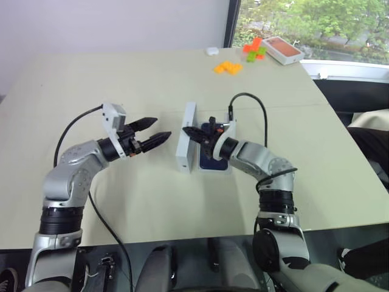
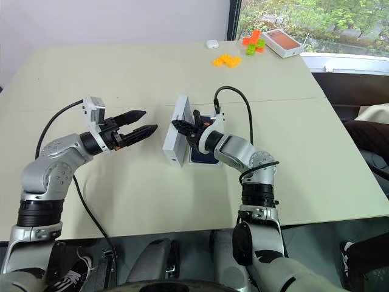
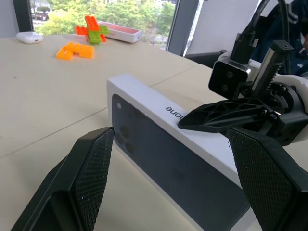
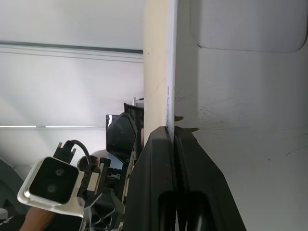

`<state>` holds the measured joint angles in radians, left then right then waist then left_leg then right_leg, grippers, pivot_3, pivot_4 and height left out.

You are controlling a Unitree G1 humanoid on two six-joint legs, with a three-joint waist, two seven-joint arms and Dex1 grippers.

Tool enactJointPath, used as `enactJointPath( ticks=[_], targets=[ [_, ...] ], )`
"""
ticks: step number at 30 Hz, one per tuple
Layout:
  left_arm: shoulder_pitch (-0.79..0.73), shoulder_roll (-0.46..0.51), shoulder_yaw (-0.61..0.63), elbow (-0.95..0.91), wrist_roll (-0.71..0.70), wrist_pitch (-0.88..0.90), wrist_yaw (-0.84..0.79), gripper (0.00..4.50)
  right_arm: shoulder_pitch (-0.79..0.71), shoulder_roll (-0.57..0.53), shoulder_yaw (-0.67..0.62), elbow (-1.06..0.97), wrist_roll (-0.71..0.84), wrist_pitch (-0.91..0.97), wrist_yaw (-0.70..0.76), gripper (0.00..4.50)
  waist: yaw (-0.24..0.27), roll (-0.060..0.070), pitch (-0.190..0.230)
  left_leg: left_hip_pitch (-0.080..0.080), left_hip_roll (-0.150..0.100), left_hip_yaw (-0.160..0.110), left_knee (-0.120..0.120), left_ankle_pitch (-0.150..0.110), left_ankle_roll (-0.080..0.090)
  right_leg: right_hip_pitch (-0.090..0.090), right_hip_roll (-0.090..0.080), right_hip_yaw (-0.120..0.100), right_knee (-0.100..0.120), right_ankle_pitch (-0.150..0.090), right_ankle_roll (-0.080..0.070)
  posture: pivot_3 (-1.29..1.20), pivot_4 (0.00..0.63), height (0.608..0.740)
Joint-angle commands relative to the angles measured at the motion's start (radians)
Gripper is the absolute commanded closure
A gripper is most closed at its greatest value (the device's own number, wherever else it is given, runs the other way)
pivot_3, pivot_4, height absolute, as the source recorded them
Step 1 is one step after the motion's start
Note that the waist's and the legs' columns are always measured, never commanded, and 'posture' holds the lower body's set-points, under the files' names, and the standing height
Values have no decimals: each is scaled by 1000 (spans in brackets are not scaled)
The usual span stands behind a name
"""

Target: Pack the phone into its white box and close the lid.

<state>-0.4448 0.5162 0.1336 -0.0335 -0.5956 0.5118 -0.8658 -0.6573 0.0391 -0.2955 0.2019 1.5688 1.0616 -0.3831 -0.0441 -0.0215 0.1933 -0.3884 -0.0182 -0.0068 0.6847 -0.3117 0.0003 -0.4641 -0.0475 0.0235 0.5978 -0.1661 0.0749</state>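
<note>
The lid (image 1: 186,141) stands on its long edge in mid-table, its printed top (image 3: 159,149) turned toward my left gripper. My right gripper (image 1: 186,130) is shut on the lid's upper wall, one finger (image 3: 216,113) lying along the outside. The lid's plain white hollow (image 4: 240,96) faces my right wrist. Right of the lid lies the white box (image 1: 214,172) with the dark blue phone (image 1: 209,163) in it, partly hidden by my right hand. My left gripper (image 1: 161,128) hovers open to the left of the lid, apart from it.
At the table's far right stand an orange-topped white box (image 1: 282,50), orange bricks (image 1: 228,67), red and green bricks (image 1: 254,48) and a small white case (image 1: 211,52). The right table edge (image 1: 340,121) runs beside dark chairs.
</note>
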Motion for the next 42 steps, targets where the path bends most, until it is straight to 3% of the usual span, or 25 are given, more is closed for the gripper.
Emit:
enactJointPath(
  ticks=[1,10,13,17,19,21,27,34,39,42],
  targets=[
    [-30,-16,2,24,7,-6,19,526,-14,-8,13,-15,0,1,36,4480,0,0,0,0,0,0,0,0,0,0,0,0,0,0,0,0,150,740],
    [-100,-124,-47,229,88,-120,9,526,-12,-43,10,-11,-18,-1,53,4480,2,0,0,0,-1,0,0,0,0,0,-1,0,0,0,0,0,150,740],
    [-115,-151,-51,277,81,-106,-1,1353,-11,-50,16,-17,-26,-1,54,4500,1,0,0,0,-1,0,0,0,0,0,-1,0,0,0,0,0,150,740],
    [-121,-164,-54,299,85,-83,1,3364,-8,-54,16,-27,-13,4,55,4500,1,0,0,0,-1,0,0,0,0,0,-1,0,0,0,0,0,150,740],
    [-126,-175,-48,300,66,-58,3,4431,-6,-50,12,-29,5,4,55,3888,1,0,0,0,-1,0,0,0,0,0,-1,0,0,0,0,0,150,740],
    [-124,-186,-63,293,78,-62,3,4500,-6,-51,13,-29,9,6,56,3110,1,0,0,0,-1,0,0,0,0,0,-1,0,0,0,0,0,150,740],
    [-117,-221,-84,309,122,-92,29,4500,-8,-72,24,-40,-25,8,63,99,2,0,0,0,-1,0,0,0,0,0,-1,0,0,0,0,0,150,740],
    [-113,-248,-85,279,131,-102,29,4500,-54,-184,5,-79,-40,25,87,34,3,0,0,0,-1,0,0,0,0,0,-1,0,0,0,0,0,150,740],
    [-116,-282,-97,278,134,-104,40,4500,-86,-401,1,-112,-85,102,214,34,9,0,0,-1,-1,0,0,0,0,1,-2,0,0,0,0,0,150,740],
    [-119,-315,-112,289,142,-119,42,4500,-95,-569,37,-106,-230,92,385,34,25,0,0,-1,-2,0,0,0,0,1,-2,0,-1,0,0,0,150,740]
  ],
)
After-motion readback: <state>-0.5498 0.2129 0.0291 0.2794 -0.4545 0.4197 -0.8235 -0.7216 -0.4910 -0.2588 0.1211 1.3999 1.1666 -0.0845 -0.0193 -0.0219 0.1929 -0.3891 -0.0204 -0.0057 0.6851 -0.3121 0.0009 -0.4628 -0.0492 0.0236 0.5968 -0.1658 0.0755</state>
